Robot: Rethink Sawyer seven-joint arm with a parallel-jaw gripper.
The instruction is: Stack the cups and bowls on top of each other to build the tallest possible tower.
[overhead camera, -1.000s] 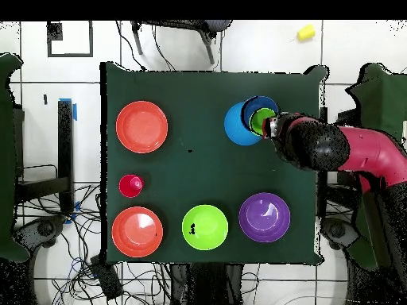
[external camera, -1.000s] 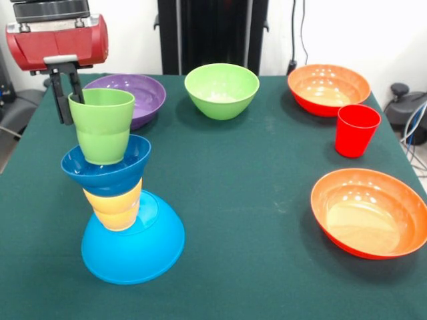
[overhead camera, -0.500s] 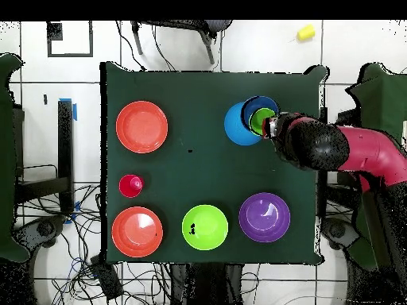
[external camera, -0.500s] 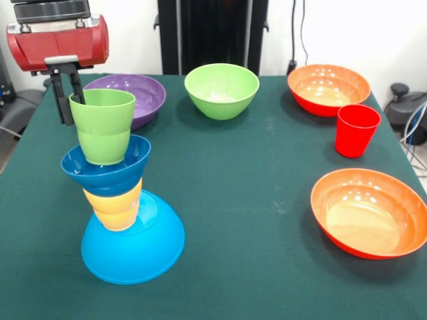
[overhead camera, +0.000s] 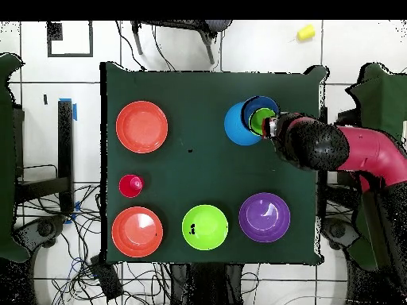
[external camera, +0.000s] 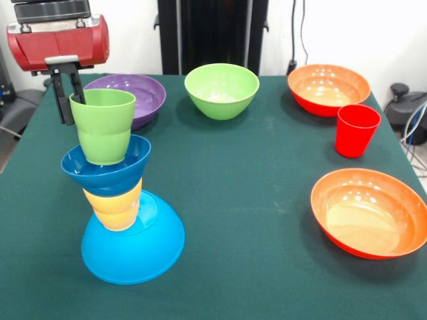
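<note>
The tower stands at the left of the front view: an upturned light-blue bowl (external camera: 137, 247), a yellow cup (external camera: 115, 207), a dark-blue bowl (external camera: 107, 170) and a green cup (external camera: 103, 130) on top, leaning slightly. My gripper (external camera: 72, 107) is at the green cup's far left rim, with one finger outside the wall and one inside, shut on it. In the overhead view the gripper (overhead camera: 270, 127) is beside the green cup (overhead camera: 261, 120) over the light-blue bowl (overhead camera: 236, 125). A red cup (external camera: 356, 130) stands upright at the right.
A purple bowl (external camera: 143, 93), a green bowl (external camera: 221, 90) and an orange bowl (external camera: 328, 87) line the far side. A second orange bowl (external camera: 370, 213) sits near right. A small yellow object (overhead camera: 306, 32) lies on the floor off the table.
</note>
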